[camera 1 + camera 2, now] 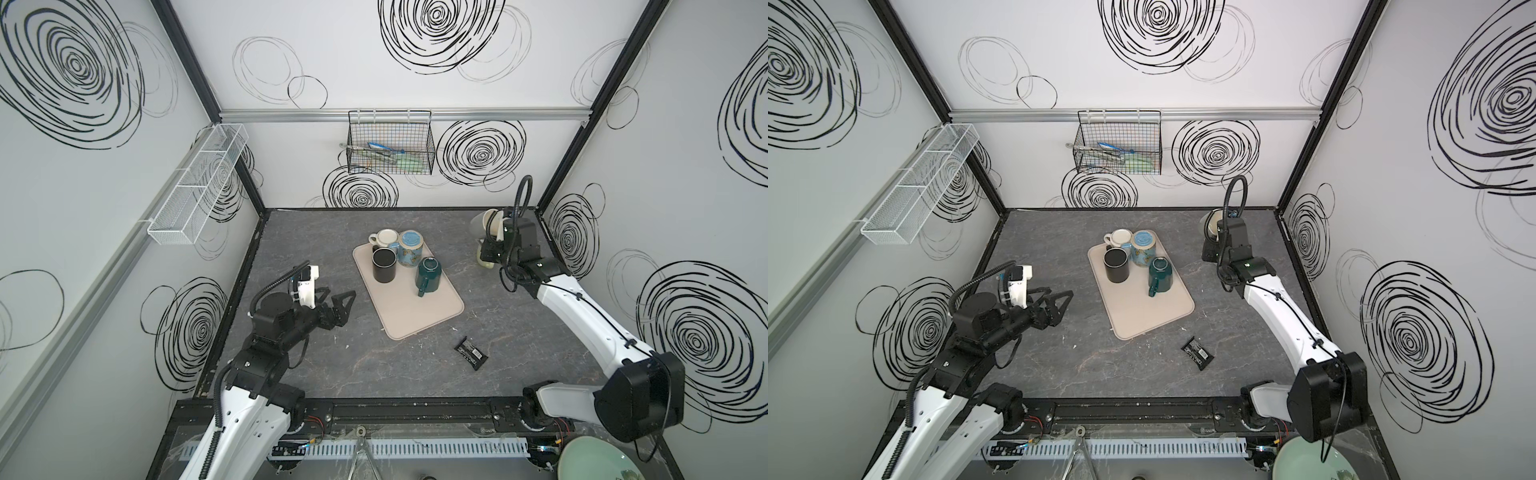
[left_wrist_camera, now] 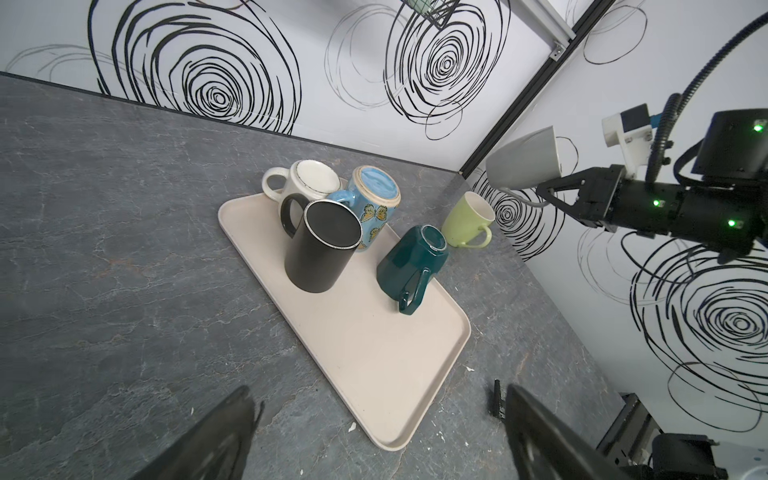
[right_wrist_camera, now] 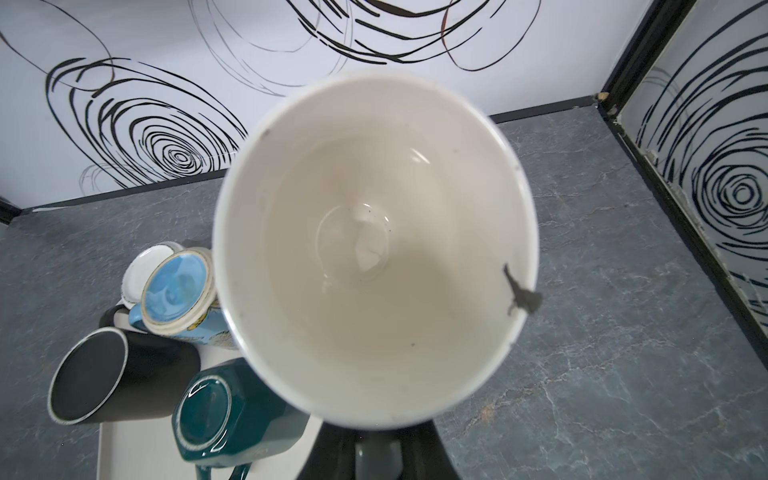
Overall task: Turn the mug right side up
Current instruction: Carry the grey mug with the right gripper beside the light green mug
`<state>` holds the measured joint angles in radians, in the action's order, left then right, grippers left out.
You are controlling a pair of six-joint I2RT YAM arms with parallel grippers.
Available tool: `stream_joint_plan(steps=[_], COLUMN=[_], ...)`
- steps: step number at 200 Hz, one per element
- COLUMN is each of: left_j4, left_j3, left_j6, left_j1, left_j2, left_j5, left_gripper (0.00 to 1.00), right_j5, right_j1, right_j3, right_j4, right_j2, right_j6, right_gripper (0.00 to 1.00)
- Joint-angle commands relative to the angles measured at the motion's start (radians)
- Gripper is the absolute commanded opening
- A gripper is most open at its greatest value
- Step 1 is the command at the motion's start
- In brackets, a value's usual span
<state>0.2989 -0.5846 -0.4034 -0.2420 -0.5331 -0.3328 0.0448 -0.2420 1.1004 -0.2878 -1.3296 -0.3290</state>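
Right hand clamps the grey mug by its handle, aloft.

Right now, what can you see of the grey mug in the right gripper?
The grey mug is a tapered cup that looks ceramic, smooth grey outside and cream-white inside. It is empty, with a dark chip-like mark on the rim. It is held in the air, tipped roughly onto its side with its mouth facing the right wrist camera. It sits near the far right corner of the table, above a lime-green mug without touching it. Only the right gripper touches it, shut on its handle.
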Motion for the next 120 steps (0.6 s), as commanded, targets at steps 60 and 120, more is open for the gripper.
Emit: stream_joint_plan(steps=[60, 120], left_j4=[-0.018, -0.020], left_j3=[0.025, 0.026], left_j6=[0.030, 0.032], left_j1=[0.015, 0.010], left_j2=[0.024, 0.037], left_j5=[0.015, 0.002], left_gripper=[0.96, 0.96], right_j5=[-0.011, 0.009], right_j1=[0.010, 0.011], right_j3=[0.150, 0.230], right_j4=[0.043, -0.040], right_j2=[-0.179, -0.289], right_j6=[0.025, 0.015], right_gripper=[0.00, 0.00])
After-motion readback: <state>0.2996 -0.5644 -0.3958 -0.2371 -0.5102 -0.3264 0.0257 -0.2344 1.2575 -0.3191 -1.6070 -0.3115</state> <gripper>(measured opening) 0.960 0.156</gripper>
